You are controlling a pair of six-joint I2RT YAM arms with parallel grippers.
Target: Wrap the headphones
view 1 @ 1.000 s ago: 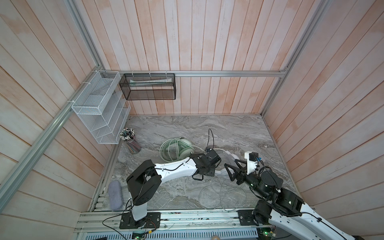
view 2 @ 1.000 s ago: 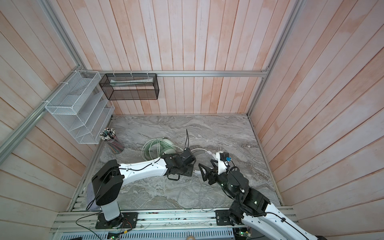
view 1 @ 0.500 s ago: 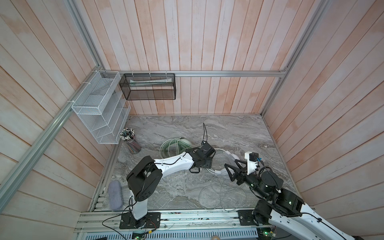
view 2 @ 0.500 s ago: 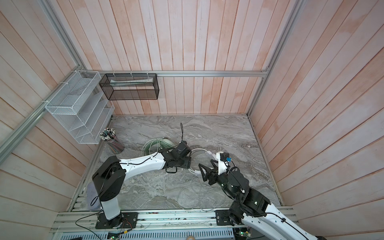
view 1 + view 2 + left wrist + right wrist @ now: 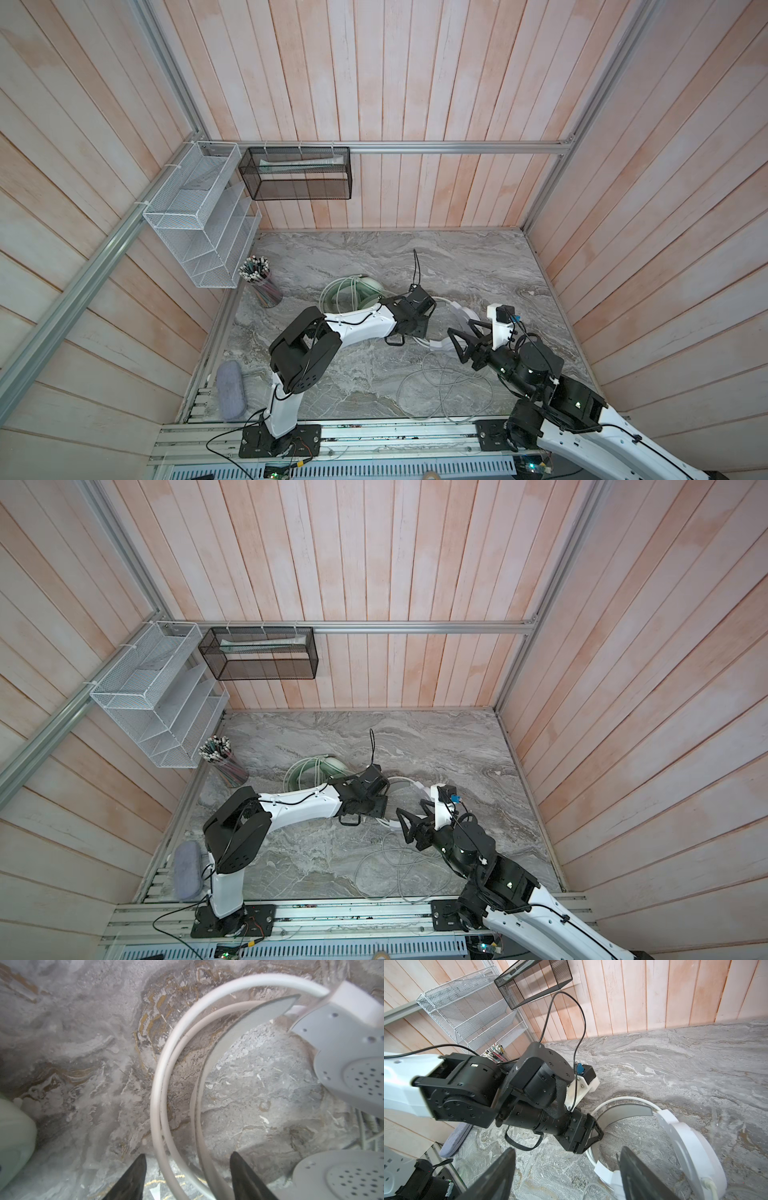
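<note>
Headphones (image 5: 685,1147), white: thin arched band (image 5: 155,1088) w/ grey pad (image 5: 239,1026), perforated earcups (image 5: 353,1076)

Place: I'm working a robot-lab booth dressed as a desk.
Rig: arms (image 5: 357,328) bolted to a front rail (image 5: 395,434).
Walls: planks (image 5: 374,83) in an aluminium frame (image 5: 457,147).
Props: marble-look top (image 5: 478,266), wire shelf (image 5: 195,216), mesh basket (image 5: 299,174), pencil cup (image 5: 262,282).

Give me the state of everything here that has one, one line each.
White headphones, on the table, not yet wrapped.
White cable, loose loops on the table.
Green headphones, on the table, cable wound around them.
Left gripper, open, fingers straddling the headband.
Right gripper, open, holding nothing.
Pencil cup, upright, full.
Black basket, hanging on the rail.
</note>
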